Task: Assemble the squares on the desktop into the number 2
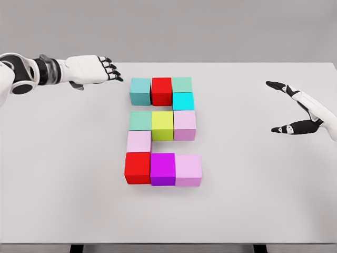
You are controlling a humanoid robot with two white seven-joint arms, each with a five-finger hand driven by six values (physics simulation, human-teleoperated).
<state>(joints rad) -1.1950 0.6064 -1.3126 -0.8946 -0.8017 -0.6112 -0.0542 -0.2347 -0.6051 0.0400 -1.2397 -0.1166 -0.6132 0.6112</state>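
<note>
Left hand (pixel 97 69) is reaching in from the upper left, forearm lying level, palm down, fingers extended and loosely together, grasping nothing, fingertips hovering just beside the teal cube (pixel 140 90) without touching it; right hand (pixel 295 108) is hanging over the right side of the white desktop (pixel 63 174), thumb and fingers spread wide apart, holding nothing, well apart from the blocks. Squares are sitting at the desk's centre, packed face to face in the shape of a 2: teal cube, red cube (pixel 161 90) and green cube (pixel 182 84) forming the top row, cyan cube (pixel 183 101) beneath the green, then a mint, yellow and pink row, a pale pink cube (pixel 139 141) at left, and red, magenta and pink along the bottom. Bare surface is lying open on both sides and toward the near edge
</note>
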